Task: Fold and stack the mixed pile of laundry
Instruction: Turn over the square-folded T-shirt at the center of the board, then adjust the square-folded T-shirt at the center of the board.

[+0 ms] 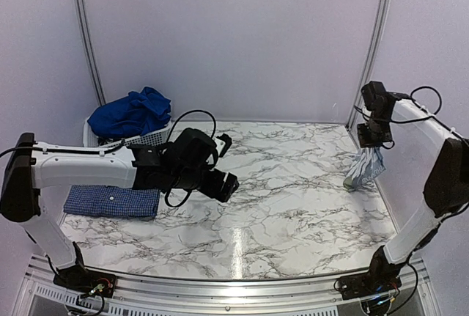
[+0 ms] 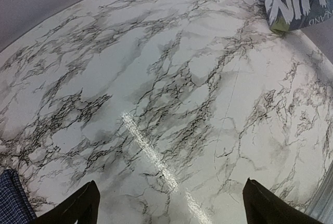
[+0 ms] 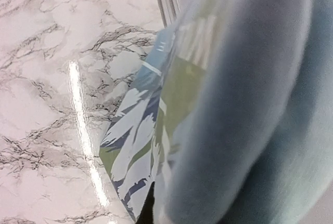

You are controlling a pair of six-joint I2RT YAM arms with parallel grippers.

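As the right pincer (image 1: 373, 145) grips it, the T-shirt (image 1: 364, 170) hangs vertically.

A: Walls?
B: Plain pale lilac panels (image 1: 234, 37) on three sides; thin metal poles (image 1: 86, 37) stand in both back corners
A: Table surface?
B: White marble-pattern top (image 1: 293, 206), grey-black veins, glossy. One bright streak of glare (image 1: 236, 246) runs front to back near the middle. Ribbed aluminium rail (image 1: 220, 290) along the near edge, below the tabletop

White arm links (image 1: 80, 168), black joints (image 1: 18, 184), looping black cables (image 1: 194, 111).
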